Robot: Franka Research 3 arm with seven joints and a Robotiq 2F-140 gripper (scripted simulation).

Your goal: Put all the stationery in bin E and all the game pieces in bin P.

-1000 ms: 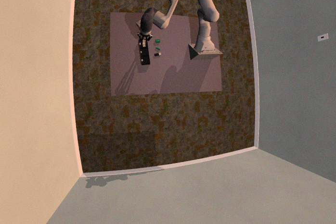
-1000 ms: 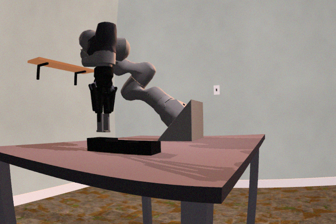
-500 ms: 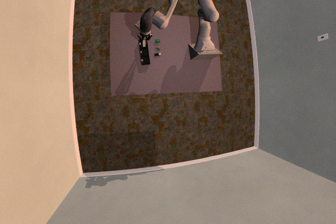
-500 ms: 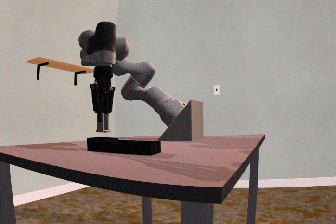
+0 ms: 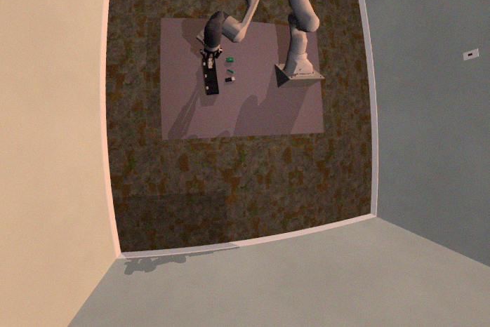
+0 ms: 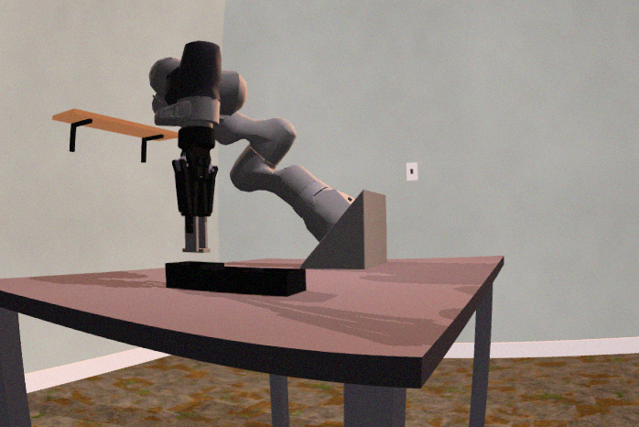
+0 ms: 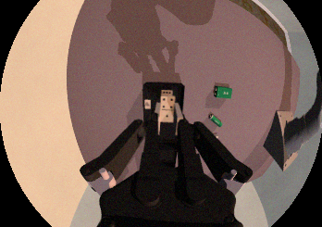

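Black two-finger gripper [image 6: 196, 242] hangs over the black bin [image 6: 234, 278], closed on a small pale piece [image 7: 166, 109]; next, I think, release.

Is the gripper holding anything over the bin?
Yes. The gripper is shut on a pale piece, hanging above the black bin.
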